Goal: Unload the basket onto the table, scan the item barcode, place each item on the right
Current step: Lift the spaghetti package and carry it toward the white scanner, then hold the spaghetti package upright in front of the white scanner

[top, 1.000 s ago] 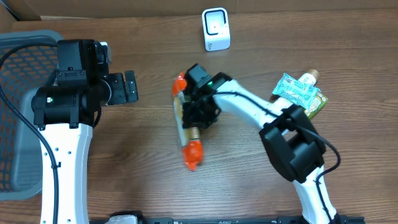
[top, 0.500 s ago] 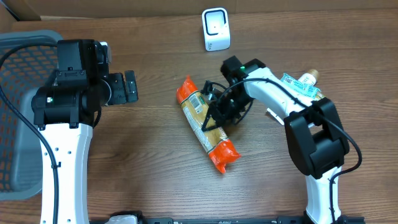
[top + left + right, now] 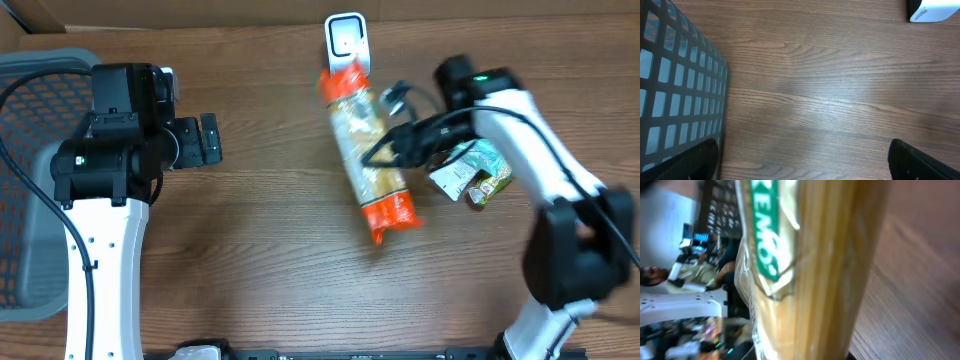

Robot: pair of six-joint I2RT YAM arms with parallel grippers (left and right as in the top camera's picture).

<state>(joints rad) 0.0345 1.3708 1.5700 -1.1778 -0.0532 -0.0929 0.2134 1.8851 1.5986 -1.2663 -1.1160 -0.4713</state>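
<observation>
1. The table (image 3: 250, 250) is brown wood grain, and everything I'm working with sits on it or over it.
2. The basket (image 3: 40, 60) is grey mesh at the far left edge. Its wall runs down the left of my left wrist view (image 3: 675, 90).
3. The pasta pack (image 3: 365, 140) lies lengthwise over the middle right of the table. One orange end is up at the scanner and the other points down toward me. It fills my right wrist view (image 3: 805, 270), showing a green label.
4. The right gripper (image 3: 395, 148) is clamped on the pack's right side, about halfway along it.
5. The left gripper (image 3: 212, 139) has its jaws spread wide with nothing between them, well apart from the pack.
6. The pouches (image 3: 480, 165), green and white, sit just right of the right gripper.
7. The scanner (image 3: 346, 38) is white and stands at the table's far edge. The pack's top end overlaps its base from overhead, and I cannot tell whether they touch.
</observation>
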